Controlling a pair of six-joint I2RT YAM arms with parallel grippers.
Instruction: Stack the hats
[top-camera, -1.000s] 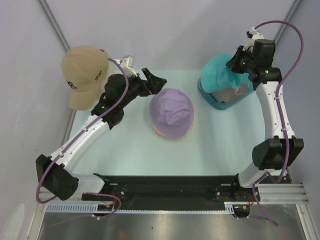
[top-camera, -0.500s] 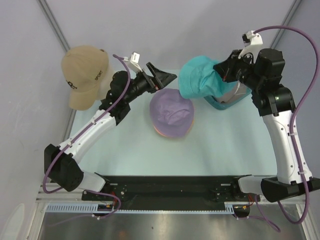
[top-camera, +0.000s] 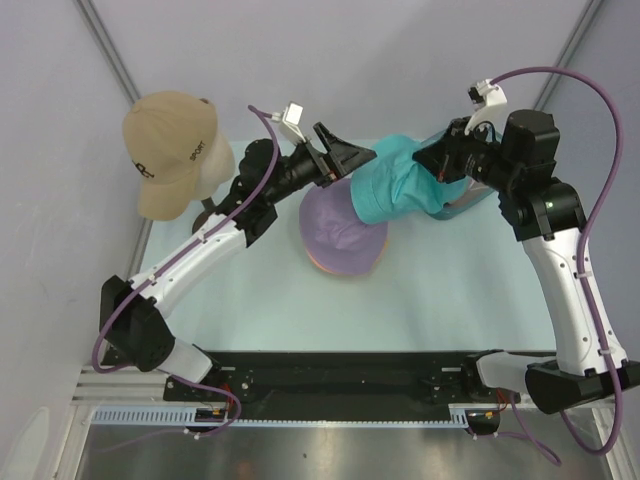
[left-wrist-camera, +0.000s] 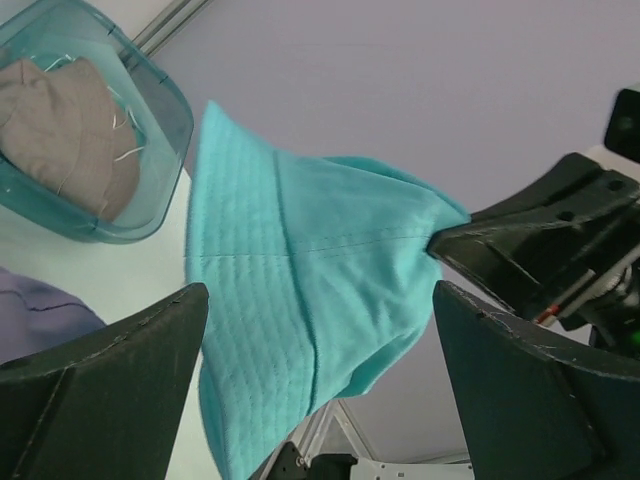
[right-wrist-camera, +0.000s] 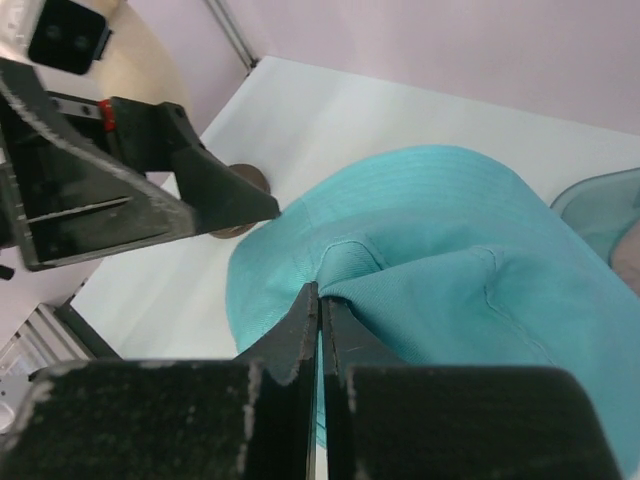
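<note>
Teal hat (top-camera: 395, 185) looks soft and floppy, so a pinch of cloth holds it. Right claw (right-wrist-camera: 320, 300) pinches it above the purple hat (top-camera: 340, 238), in the middle of the tabletop (top-camera: 450, 270); left claw (top-camera: 350, 158) gapes empty beside it.

Both arms reach toward the frame's upper centre. Left end effector (top-camera: 352, 163) gapes wide; right end effector (top-camera: 432, 166) is pinched tight.

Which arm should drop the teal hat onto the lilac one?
Right. The right jaws are shut on the teal hat, which hangs partly over the lilac hat. The left jaws stand open beside the teal hat, holding nothing.
</note>
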